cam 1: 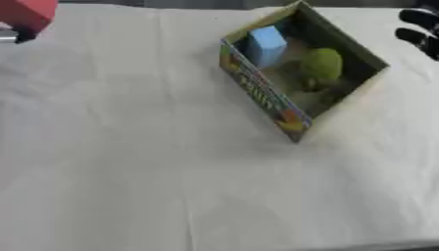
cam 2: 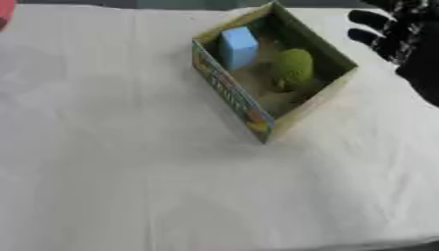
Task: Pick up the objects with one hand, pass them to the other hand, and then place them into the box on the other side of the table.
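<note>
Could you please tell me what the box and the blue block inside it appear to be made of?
The box looks like printed cardboard: thin flat walls, colourful print outside, plain brown inside. The blue block looks like matte foam or plastic, with plain even faces; the views leave that open.

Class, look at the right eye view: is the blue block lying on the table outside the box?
No. The blue block stands inside the box, next to a green object.
</note>
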Action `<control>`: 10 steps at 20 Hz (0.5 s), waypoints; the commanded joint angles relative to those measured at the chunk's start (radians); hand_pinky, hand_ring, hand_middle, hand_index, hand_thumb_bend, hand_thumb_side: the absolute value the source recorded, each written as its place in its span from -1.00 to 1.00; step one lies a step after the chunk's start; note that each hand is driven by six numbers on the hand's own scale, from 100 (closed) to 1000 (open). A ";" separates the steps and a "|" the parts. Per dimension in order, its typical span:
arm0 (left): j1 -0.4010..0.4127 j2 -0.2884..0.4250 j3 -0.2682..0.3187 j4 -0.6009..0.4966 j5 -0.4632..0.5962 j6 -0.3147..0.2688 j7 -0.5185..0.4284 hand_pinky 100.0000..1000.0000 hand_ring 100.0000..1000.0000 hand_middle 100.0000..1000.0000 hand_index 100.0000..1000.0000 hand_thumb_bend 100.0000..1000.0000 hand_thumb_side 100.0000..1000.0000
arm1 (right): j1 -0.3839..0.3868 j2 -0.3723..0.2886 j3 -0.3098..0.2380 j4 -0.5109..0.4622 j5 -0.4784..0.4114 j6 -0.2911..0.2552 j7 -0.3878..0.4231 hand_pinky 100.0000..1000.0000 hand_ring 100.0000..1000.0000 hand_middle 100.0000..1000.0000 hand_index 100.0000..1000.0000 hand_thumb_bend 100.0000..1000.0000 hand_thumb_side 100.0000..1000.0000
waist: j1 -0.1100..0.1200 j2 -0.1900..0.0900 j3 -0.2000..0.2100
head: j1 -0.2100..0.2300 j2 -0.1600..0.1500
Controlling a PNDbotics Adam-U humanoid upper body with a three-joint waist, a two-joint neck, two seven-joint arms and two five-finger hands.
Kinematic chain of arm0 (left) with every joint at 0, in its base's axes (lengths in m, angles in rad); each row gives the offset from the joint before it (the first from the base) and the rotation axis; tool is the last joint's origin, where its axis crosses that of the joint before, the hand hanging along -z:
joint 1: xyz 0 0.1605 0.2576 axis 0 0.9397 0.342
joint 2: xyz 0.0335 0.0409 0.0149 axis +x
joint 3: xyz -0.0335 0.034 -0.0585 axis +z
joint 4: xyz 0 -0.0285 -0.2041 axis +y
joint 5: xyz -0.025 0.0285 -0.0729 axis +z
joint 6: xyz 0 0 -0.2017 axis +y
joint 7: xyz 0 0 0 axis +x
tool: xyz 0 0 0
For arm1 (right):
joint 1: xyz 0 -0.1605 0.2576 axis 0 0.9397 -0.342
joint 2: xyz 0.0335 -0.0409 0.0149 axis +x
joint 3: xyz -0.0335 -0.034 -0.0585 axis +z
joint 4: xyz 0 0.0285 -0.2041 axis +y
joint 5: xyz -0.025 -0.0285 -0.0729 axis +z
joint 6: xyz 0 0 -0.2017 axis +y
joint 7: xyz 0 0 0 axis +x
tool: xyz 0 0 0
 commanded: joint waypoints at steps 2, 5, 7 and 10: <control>0.057 0.043 -0.052 -0.188 0.188 0.126 0.064 -0.11 -0.28 -0.15 -0.11 -1.00 -0.60 | -0.011 -0.078 -0.006 -0.020 -0.013 -0.019 -0.009 1.00 1.00 1.00 1.00 -1.00 -0.18 | -0.005 -0.052 0.004 | -0.009 0.009; 0.141 0.018 -0.066 -0.334 0.264 0.220 0.126 -0.14 -0.30 -0.16 -0.12 -1.00 -0.49 | -0.023 -0.114 0.006 -0.020 -0.013 -0.045 0.010 1.00 1.00 1.00 1.00 -1.00 -0.20 | -0.004 -0.060 0.009 | -0.006 0.015; 0.200 -0.009 -0.064 -0.422 0.287 0.273 0.175 -0.15 -0.31 -0.16 -0.11 -1.00 -0.47 | -0.032 -0.146 0.016 -0.020 -0.011 -0.077 0.026 1.00 1.00 1.00 1.00 -1.00 -0.24 | -0.002 -0.068 0.011 | -0.001 0.017; 0.289 -0.063 -0.056 -0.537 0.293 0.325 0.245 -0.18 -0.33 -0.17 -0.11 -1.00 -0.36 | -0.033 -0.216 0.035 -0.020 0.005 -0.151 0.019 1.00 1.00 1.00 1.00 -1.00 -0.28 | 0.001 -0.080 0.010 | 0.010 0.023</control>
